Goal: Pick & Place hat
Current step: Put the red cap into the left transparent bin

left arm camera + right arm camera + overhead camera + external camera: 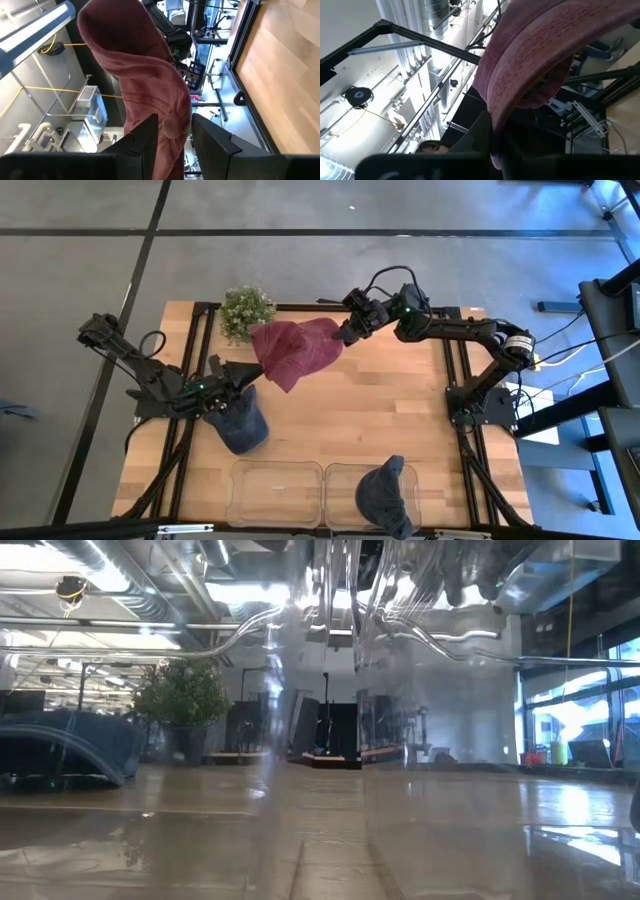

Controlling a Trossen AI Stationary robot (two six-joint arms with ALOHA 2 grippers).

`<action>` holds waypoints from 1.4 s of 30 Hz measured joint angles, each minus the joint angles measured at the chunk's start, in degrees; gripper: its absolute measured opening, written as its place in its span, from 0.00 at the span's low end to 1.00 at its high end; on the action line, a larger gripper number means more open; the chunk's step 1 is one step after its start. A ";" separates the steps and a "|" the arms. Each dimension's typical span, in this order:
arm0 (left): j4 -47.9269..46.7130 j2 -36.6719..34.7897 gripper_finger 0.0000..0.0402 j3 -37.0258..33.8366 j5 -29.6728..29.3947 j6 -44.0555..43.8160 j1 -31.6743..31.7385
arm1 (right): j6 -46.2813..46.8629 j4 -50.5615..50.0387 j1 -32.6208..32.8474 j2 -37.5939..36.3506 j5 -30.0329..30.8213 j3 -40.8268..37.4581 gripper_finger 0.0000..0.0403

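A maroon hat (293,348) hangs in the air over the table's far middle, between both grippers. My left gripper (252,372) is at its near-left end and is still part open around it, as the left wrist view shows (175,137). My right gripper (345,332) is at its far-right end, shut on it (495,142). A dark blue hat (241,426) lies on the table below my left arm; it shows at the left of the low view (70,745). Another blue hat (385,495) sits in the right clear bin (345,480). My left gripper has the maroon hat's lower end (172,125) between its two fingers (147,135). The cloth fills the gap and rises beyond the fingers. It comes level from the table's left. The hat is lifted clear of the table. My right gripper pinches the hat's stitched rim (492,107) between its two fingers, coming from the table's right side. The rim curves away beyond the fingers. The exact spot of contact is hidden by the gripper itself. The hat is clear of the table.
A small potted plant (247,311) stands at the far edge, just left of the maroon hat. Two clear bins (277,492) sit side by side at the near edge, and their walls fill the low view. Bare wood (380,410) lies in the table's middle.
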 joint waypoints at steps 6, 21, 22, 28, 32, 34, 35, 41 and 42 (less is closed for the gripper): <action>0.48 0.00 0.28 -0.02 -0.68 2.24 0.13 | 0.00 -0.09 1.01 0.00 1.64 0.00 0.05; 0.87 0.00 0.18 -0.01 3.33 -0.92 0.13 | -3.08 -1.97 1.97 0.00 2.93 0.00 0.05; 0.88 0.00 0.16 -0.02 3.32 -1.94 0.13 | -3.17 -1.97 1.97 0.00 2.93 0.00 0.05; 3.83 0.00 0.07 -0.02 3.03 -8.48 0.13 | -6.52 -1.84 1.88 0.00 2.99 0.00 0.07; 8.47 0.00 0.07 -0.02 3.05 -14.89 0.13 | -10.22 -1.80 1.42 0.00 3.15 0.00 0.09; 11.13 0.00 0.07 -0.02 3.08 -19.74 0.13 | -13.54 -1.65 1.00 0.00 3.70 0.00 0.09; 12.06 -0.02 0.07 -0.02 3.12 -22.42 0.13 | -15.25 -1.24 0.66 0.00 3.78 -0.02 0.09; 15.60 -0.02 0.07 -0.02 6.66 -40.56 0.13 | -27.25 -0.01 -2.41 0.04 7.10 -0.04 0.10; 16.00 0.00 0.07 -0.02 7.01 -44.07 0.13 | -30.11 0.37 -3.24 0.04 7.24 -0.04 0.10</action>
